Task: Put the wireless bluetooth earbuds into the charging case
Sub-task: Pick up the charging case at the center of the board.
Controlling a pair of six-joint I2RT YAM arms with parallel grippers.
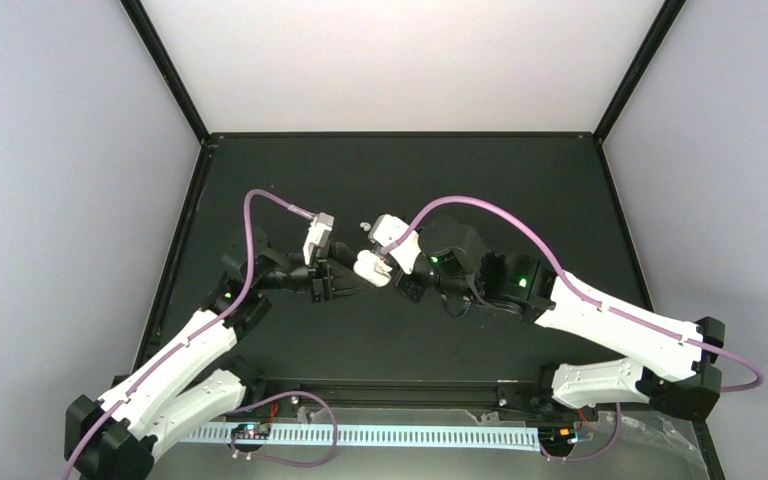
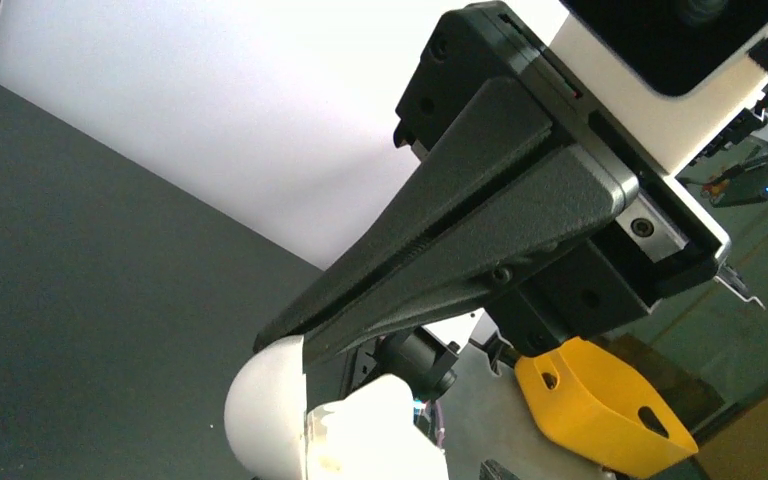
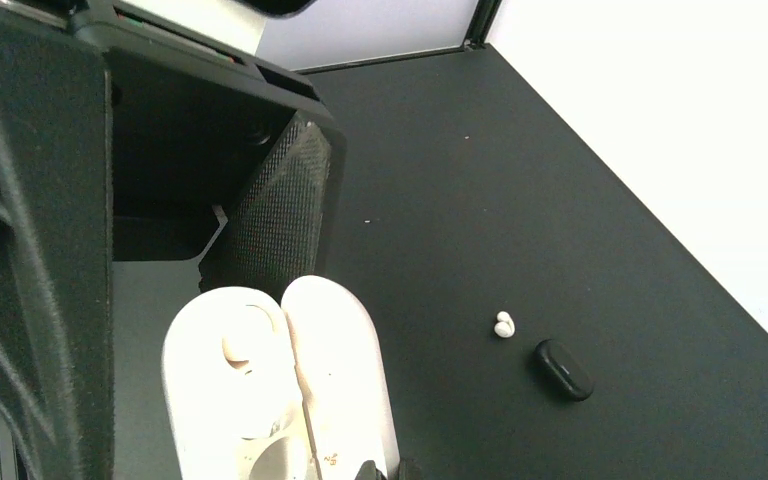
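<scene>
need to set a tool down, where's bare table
Free: black table from the white oval charging case to the back wall, and from it to the front edge. Crowded: around that case; a tiny white earbud and small black oval lie nearby.

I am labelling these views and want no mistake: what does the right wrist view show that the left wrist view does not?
Only the right wrist view: one white earbud on the dark table, a small black oval object beside it, not touching, and the charging case opened into two white halves. Only the left wrist view: the right pincer, fingers pressed together, its tip at the case's rounded shell, and a yellow part at lower right. Both: the white case, close to the camera.
</scene>
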